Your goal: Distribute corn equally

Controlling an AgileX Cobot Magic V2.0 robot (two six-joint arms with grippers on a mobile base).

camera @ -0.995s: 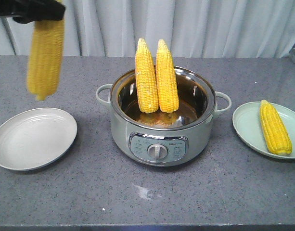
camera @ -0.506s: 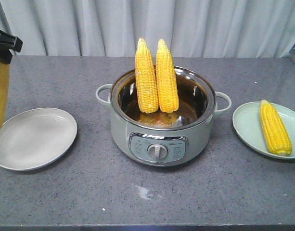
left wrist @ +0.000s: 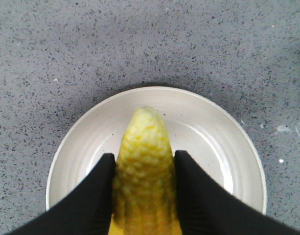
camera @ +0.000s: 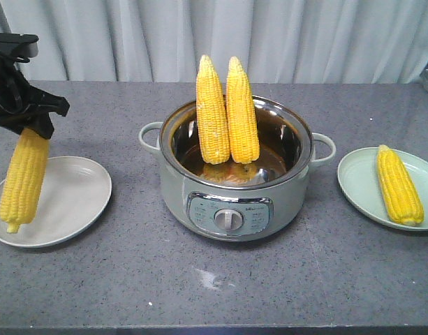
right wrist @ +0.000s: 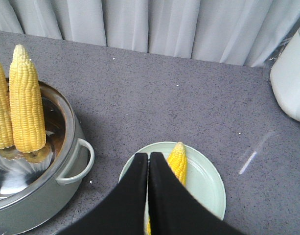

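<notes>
My left claw (left wrist: 145, 160) is gripping a corn cob (camera: 23, 179), dangling it tip-down over the white plate (camera: 74, 202) for setting down; my right claw (right wrist: 149, 159) is hanging clenched, empty.

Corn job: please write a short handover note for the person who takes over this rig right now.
Left gripper: shut on the held cob, which hangs tip-down over the white plate and is not yet released.
Right gripper: shut and empty, above the green plate.
Done: the plated cob lies on the green plate.
Left: the two pot cobs stand upright side by side in the pot. Set the held cob down, then probably move one pot cob to each plate, for two and two.
</notes>
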